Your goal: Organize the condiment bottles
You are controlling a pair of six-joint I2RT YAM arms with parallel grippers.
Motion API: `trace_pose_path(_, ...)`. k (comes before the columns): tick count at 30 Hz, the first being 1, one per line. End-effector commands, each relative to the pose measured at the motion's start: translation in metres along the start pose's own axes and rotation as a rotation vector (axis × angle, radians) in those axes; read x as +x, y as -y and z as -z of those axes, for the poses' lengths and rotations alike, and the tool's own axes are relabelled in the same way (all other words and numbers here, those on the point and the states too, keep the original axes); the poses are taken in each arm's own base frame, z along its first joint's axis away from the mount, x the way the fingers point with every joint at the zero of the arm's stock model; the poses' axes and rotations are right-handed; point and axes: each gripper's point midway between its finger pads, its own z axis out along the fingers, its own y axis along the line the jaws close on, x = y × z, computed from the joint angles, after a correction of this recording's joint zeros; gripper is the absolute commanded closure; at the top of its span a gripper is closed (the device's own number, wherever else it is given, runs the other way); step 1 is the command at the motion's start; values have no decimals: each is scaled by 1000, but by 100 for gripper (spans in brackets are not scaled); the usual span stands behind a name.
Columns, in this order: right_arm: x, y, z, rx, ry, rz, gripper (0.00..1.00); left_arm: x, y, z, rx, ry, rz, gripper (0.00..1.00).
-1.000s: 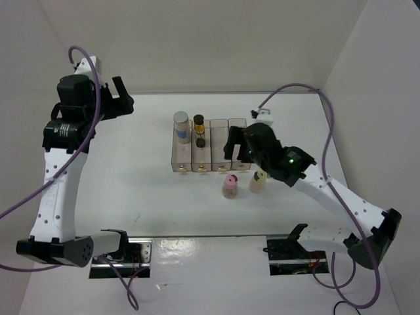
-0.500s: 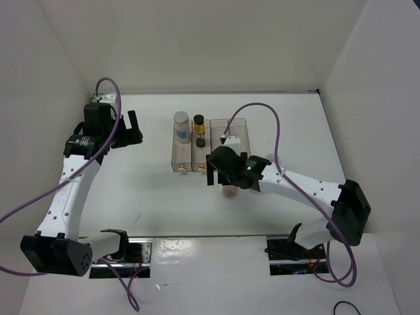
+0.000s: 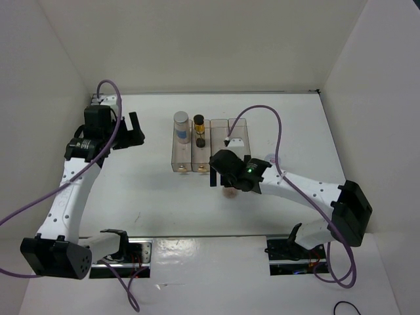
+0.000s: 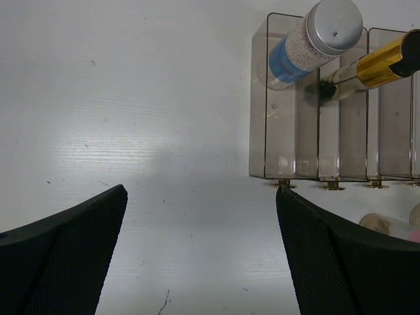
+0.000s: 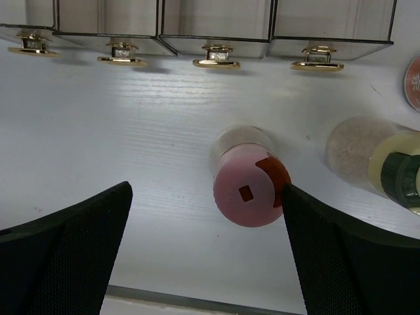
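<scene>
1. Right claw (image 5: 207, 256) is spread wide above the pink-capped bottle (image 5: 248, 193), just in front of the rack (image 5: 216, 39).
2. Left claw (image 4: 200, 256) is spread, empty, left of the rack.
3. Silver-capped bottle (image 4: 315, 39) stands in the rack's leftmost compartment.

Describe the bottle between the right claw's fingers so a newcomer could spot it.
Find the clear rack in the middle of the table. By its gold feet, the open right claw frames one bottle. This pink-capped bottle stands beside a yellow-green-capped bottle; cap colour sets it apart.
</scene>
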Motion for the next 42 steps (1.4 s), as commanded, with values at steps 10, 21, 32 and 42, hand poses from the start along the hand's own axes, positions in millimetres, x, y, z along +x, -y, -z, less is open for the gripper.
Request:
trace_pose_path(10,-13,18,10,35,67,-43,2,-4,4,-14,25,9,0,0)
trace_pose_path(21,-36,23,34,-23,110,-69,2,14,1,-37,22,-44,22,0)
trace_pose_path(32,-15,29,8,34,53,-47,2,23,2,-50,35,-79,15,0)
trace_pose_path(42,-2,24,-16,46,3,-10,4,24,2,-53,33,-88,16,0)
